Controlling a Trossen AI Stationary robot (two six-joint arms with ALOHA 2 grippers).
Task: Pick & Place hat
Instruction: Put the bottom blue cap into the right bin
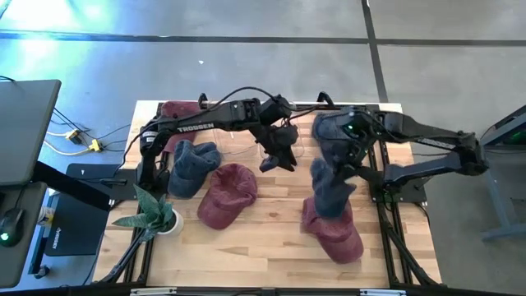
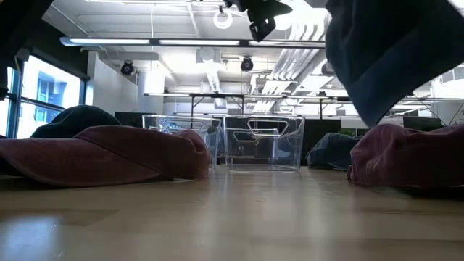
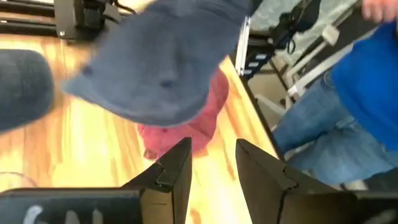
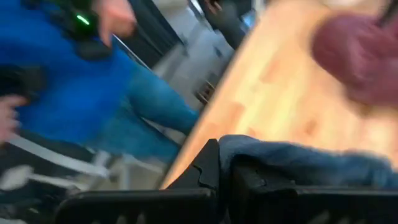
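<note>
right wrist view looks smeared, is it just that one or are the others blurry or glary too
Right wrist view: blurred throughout, the blue hat in the right gripper included. Left wrist view: hanging hat soft, fingers sharper. Low view: ceiling lights blown out. High view: glare at its upper-left corner.

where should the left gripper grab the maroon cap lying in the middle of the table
Grip the maroon cap at the raised crown fold, coming straight down from above. It lies slumped flat on the table, so the edge gives little to pinch, while the bunched cloth on top probably fits between the fingers. The left gripper, empty and partly open, hangs nearby.
</note>
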